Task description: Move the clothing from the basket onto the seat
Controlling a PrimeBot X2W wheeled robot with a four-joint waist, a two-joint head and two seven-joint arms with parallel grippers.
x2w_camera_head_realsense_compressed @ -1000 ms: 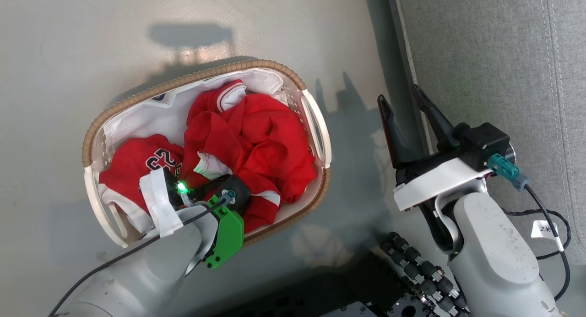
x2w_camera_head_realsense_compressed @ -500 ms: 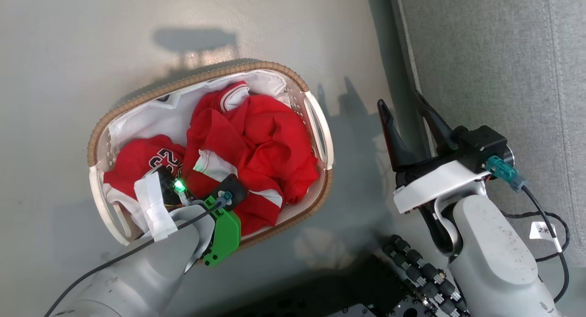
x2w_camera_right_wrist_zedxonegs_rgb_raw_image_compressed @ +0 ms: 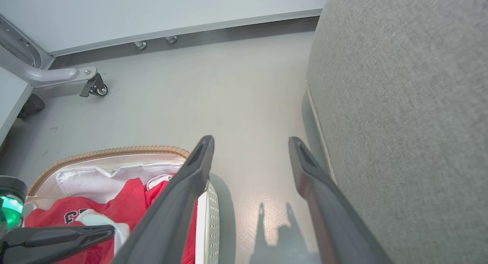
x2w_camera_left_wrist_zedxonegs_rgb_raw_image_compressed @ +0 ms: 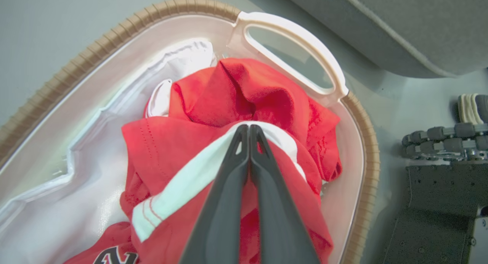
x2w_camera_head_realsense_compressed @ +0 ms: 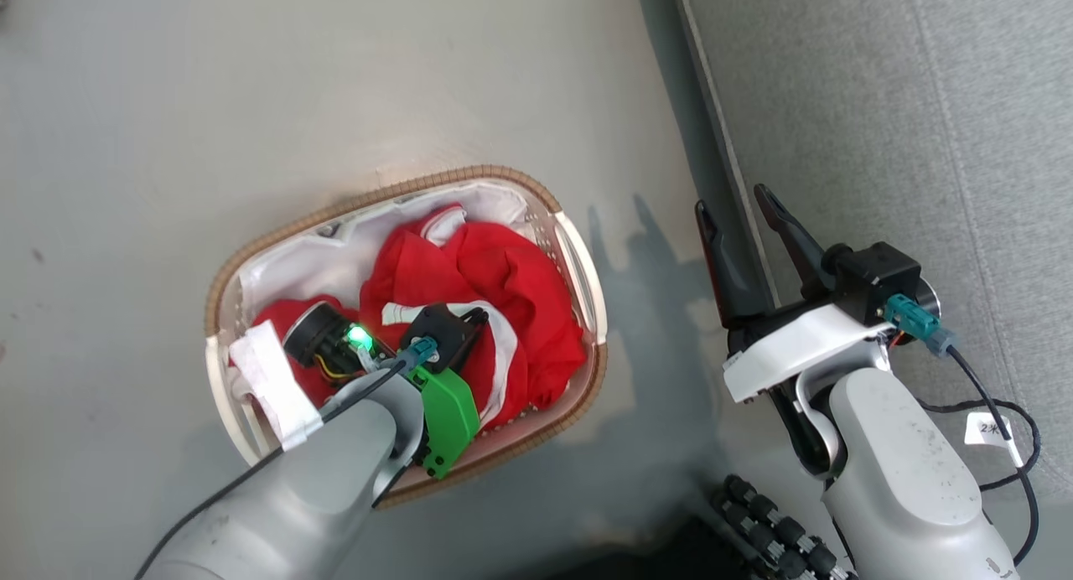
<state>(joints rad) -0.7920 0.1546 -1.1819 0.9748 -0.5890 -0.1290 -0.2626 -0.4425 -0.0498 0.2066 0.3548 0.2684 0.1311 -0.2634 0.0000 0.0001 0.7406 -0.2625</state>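
Note:
The basket [x2w_camera_head_realsense_compressed: 469,176] stands on the floor left of the seat [x2w_camera_head_realsense_compressed: 880,102]. The red clothing [x2w_camera_head_realsense_compressed: 511,287] is heaped in its right half, over the white liner [x2w_camera_head_realsense_compressed: 293,261]. In the left wrist view my left gripper [x2w_camera_left_wrist_zedxonegs_rgb_raw_image_compressed: 248,127] is shut on a red garment [x2w_camera_left_wrist_zedxonegs_rgb_raw_image_compressed: 244,88], with the garment's white trim draped around its tips. The numbered jersey [x2w_camera_left_wrist_zedxonegs_rgb_raw_image_compressed: 114,256] lies beneath at the bottom edge. My right gripper [x2w_camera_head_realsense_compressed: 732,199] hangs open with nothing in it, over the floor between the basket's handle [x2w_camera_head_realsense_compressed: 578,261] and the seat's edge [x2w_camera_right_wrist_zedxonegs_rgb_raw_image_compressed: 400,103].
My own base with black rollers [x2w_camera_head_realsense_compressed: 780,521] sits at the lower right, close to the basket. In the right wrist view a metal leg with a caster [x2w_camera_right_wrist_zedxonegs_rgb_raw_image_compressed: 93,86] stands far left near the wall. Open grey floor [x2w_camera_head_realsense_compressed: 251,102] lies beyond the basket.
The head camera has shifted, so the basket sits lower in the picture. My left wrist has risen and turned over the red pile, and the fabric has bunched up under it. The right gripper has risen a little.

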